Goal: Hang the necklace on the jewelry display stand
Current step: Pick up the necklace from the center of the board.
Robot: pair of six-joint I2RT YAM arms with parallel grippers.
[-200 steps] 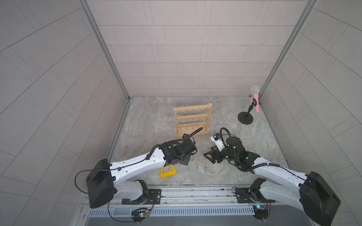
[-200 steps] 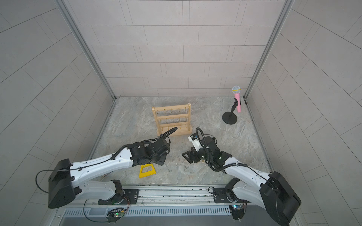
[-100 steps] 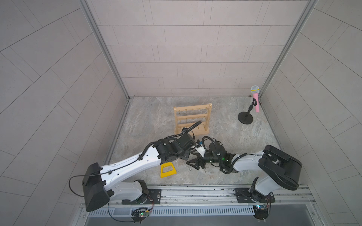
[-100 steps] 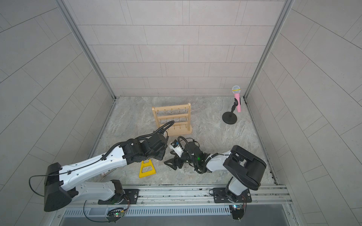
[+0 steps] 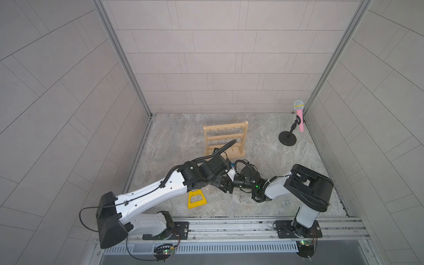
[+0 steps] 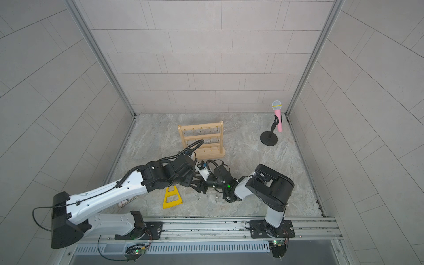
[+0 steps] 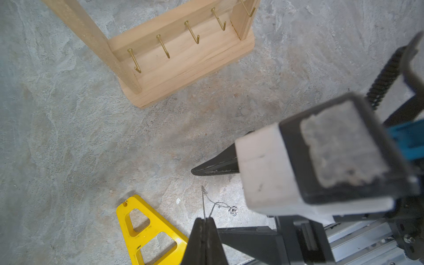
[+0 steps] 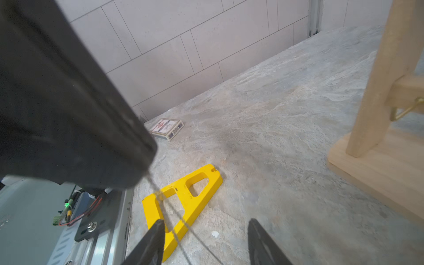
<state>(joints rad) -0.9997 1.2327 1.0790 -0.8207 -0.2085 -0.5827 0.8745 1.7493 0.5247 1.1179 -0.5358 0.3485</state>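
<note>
1. The jewelry display stand [image 5: 226, 137] [image 6: 202, 140] is upright on the counter [image 5: 179, 142], with rows of small brass hooks on its bars.
2. The left hand [image 7: 205, 221] is pressed together and pinches the thin chain of the necklace [image 7: 215, 204].
3. The necklace hangs from this hand near the front of the stand's base, apart from the stand. I cannot tell if its small ring touches the counter.
4. The right hand [image 8: 206, 223] is just beside the left one, also in front of the stand. Its fingers are spread, and the strands of the chain [image 8: 158, 195] pass between them.
5. A yellow triangular frame [image 5: 196, 199] [image 8: 212, 185] lies flat, farther from the stand than both hands.
6. A small card box [image 8: 167, 128] lies beyond the frame, near the wall.
7. A black stand with a pink microphone [image 5: 299, 119] is well apart from the jewelry display stand.
</note>
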